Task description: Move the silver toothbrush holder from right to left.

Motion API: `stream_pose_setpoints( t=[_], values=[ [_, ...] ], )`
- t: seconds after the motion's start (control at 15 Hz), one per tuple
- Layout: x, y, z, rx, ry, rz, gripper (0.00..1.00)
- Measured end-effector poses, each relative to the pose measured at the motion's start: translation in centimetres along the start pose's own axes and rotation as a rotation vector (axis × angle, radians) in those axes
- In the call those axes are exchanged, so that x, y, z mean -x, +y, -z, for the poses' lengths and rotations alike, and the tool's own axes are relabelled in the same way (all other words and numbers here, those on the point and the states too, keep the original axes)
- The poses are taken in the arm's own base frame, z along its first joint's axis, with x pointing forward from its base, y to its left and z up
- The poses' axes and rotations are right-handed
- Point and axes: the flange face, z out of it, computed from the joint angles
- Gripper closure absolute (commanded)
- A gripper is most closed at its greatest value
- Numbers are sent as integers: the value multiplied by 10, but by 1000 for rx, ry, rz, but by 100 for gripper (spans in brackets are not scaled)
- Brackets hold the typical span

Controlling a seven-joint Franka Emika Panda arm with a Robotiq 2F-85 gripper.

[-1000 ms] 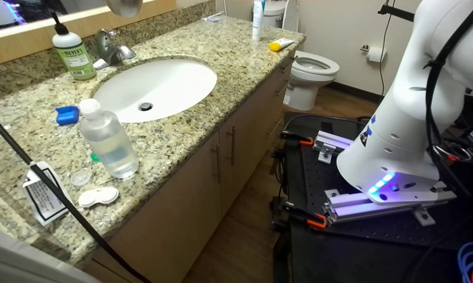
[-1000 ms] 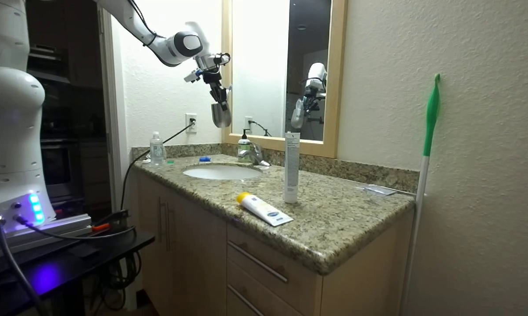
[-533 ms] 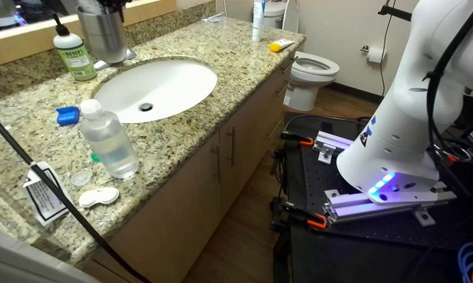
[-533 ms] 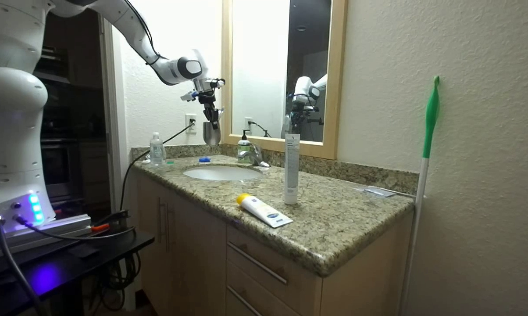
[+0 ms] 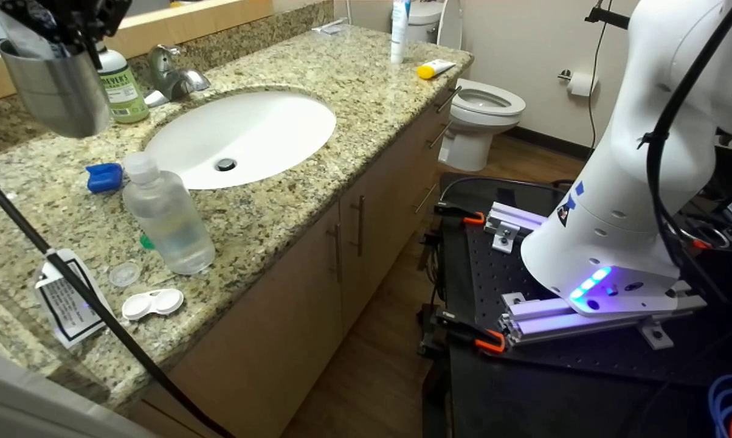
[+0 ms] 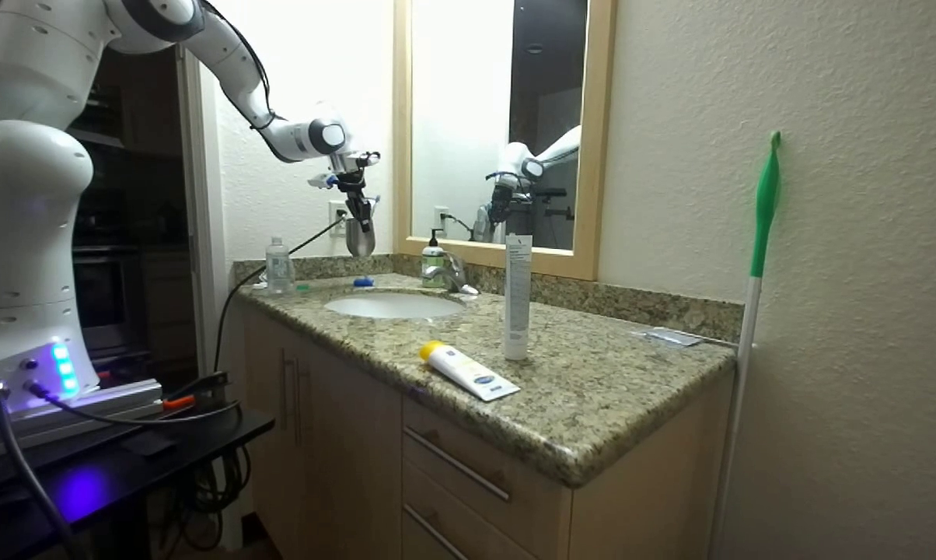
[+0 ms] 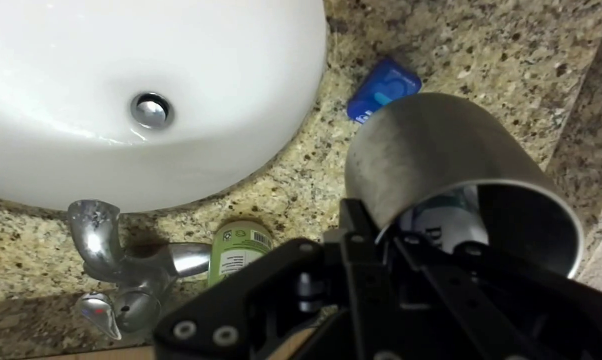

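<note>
The silver toothbrush holder is a dull metal cup, held in the air above the far-left part of the counter in an exterior view [image 5: 68, 97]. It also shows in an exterior view [image 6: 360, 239], between the wall outlet and the counter. In the wrist view the holder [image 7: 431, 135] is tilted, with its mouth toward me and a white printed tube inside. My gripper [image 7: 378, 230] is shut on the cup's rim, one finger outside the wall and one inside. The gripper shows in both exterior views [image 5: 89, 52] [image 6: 365, 222]. The inner fingertip is partly hidden.
A clear bottle [image 5: 171, 219], blue case [image 5: 104, 177], white lens case [image 5: 153, 304] and paper packet [image 5: 71, 304] lie on the counter near a black cable [image 5: 98, 307]. The green soap bottle [image 5: 123, 91], faucet [image 5: 174, 76] and sink [image 5: 262, 134] are beside the holder.
The arm has lowered the holder from above the faucet and carried it left past the soap bottle. It stays in my gripper throughout. The counter objects have not moved.
</note>
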Motion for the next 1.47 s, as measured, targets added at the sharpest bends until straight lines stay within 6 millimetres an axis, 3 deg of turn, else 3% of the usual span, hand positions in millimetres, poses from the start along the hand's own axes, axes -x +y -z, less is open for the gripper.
stream_pose_setpoints(
  t=[0.13,0.27,0.53,0.73,1.0,1.07,1.33,1.47],
  values=[
    [0,2,-3,6,-5,-1,98],
    [4,-5,-18,12,-13,-40,98],
    [-1,-53,-60,-18,38,-168,98],
    [-25,-85,-66,-27,122,-287,98],
    [-62,-87,-56,29,233,-393,93],
    [-61,-87,-58,30,229,-392,98],
    [-56,-85,-68,52,201,-419,98],
    [-63,-78,-63,87,176,-483,98]
  ],
)
